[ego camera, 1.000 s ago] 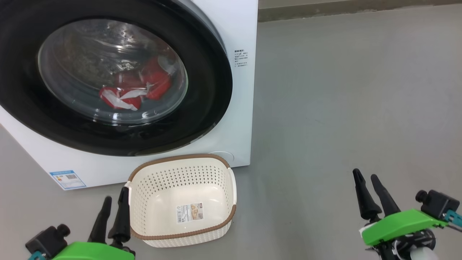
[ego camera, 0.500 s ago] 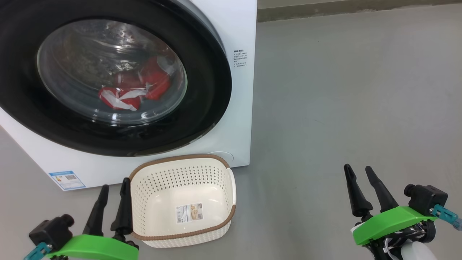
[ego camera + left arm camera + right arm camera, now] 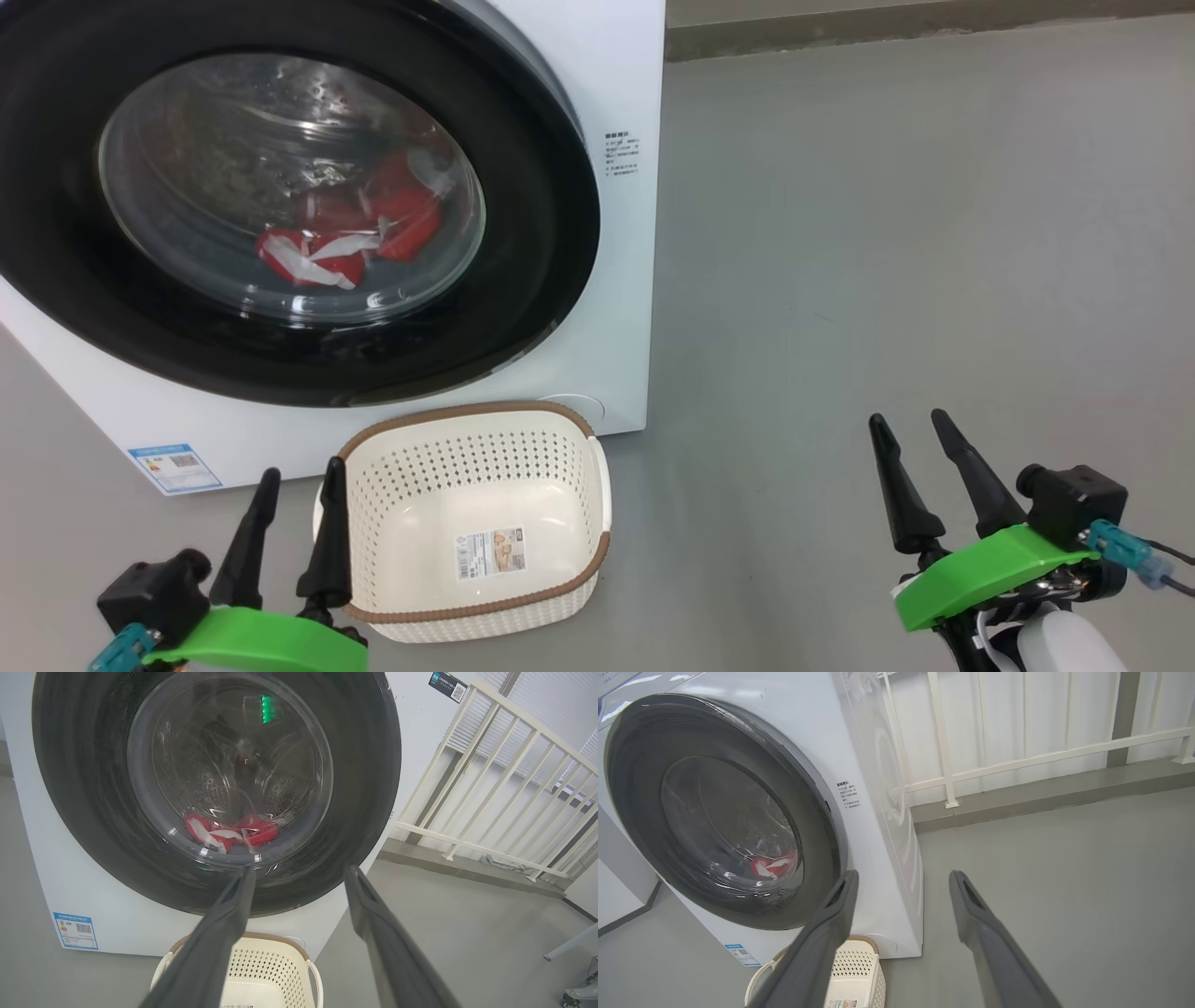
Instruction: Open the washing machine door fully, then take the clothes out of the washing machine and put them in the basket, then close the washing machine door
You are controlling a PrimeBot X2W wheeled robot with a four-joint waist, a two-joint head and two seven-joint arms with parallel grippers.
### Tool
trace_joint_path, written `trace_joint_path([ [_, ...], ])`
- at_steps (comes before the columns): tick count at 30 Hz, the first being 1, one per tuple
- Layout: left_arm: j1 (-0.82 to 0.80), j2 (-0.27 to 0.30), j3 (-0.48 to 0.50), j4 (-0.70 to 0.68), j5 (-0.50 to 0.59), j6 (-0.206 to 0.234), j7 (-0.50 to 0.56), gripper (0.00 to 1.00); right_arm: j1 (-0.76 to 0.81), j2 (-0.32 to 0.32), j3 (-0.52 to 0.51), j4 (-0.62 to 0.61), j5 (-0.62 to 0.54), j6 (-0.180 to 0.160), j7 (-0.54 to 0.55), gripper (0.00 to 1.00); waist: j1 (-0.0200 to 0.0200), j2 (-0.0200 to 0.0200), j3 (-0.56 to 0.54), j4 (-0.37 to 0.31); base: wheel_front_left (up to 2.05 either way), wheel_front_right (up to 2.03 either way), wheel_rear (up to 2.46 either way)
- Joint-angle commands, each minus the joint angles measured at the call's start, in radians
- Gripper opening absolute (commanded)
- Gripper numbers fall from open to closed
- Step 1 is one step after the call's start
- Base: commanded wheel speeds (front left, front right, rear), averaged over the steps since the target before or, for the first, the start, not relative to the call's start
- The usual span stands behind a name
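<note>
L gripper (image 3: 303,469) is seen low at the left of the head view w/ both dark fingers (image 3: 245,551) spread wide and nothing pinched between them. Its inner finger is placed just beside the left rim of the basket (image 3: 467,415); whether contact is made can't be told. R gripper (image 3: 906,416) is held low at the right, well apart from the machine, fingers likewise spread wide, nothing gripped, grey floor (image 3: 887,233) seen between them. The washing machine door (image 3: 523,233) is slightly ajar at the front of the washing machine (image 3: 616,84), its glossy black rim wrapped round a bulging glass window (image 3: 233,159). The clothes (image 3: 401,210), red w/ white trim, are seen thru the glass, heaped at the bottom of the perforated drum (image 3: 205,781). The basket is set upright on the floor just in front of the machine's lower right corner, betw. the two grippers but much nearer the L one; a paper label (image 3: 492,551) is seen on its bottom. A blue label (image 3: 175,465) is stuck low on the machine's front, left of the basket. In the L wrist view a white railing (image 3: 490,788) is seen beyond the machine.
</note>
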Motion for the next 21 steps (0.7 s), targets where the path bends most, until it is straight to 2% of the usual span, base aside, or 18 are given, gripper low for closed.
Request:
trace_joint_path([
  [1,-0.058,0.013,0.023,-0.024,0.036,0.006,-0.019,1.0,-0.043,-0.006,0.019,-0.026,-0.038,-0.001,-0.014,1.0,0.0,0.0,0.0,0.0,0.0,0.0,0.0],
  [21,-0.088,0.014,0.031,-0.012,0.27,0.009,-0.076,1.0,-0.065,-0.007,0.034,-0.028,-0.28,-0.001,-0.073,1.0,-0.0001,0.0,0.006,-0.001,0.0,0.0,0.0],
])
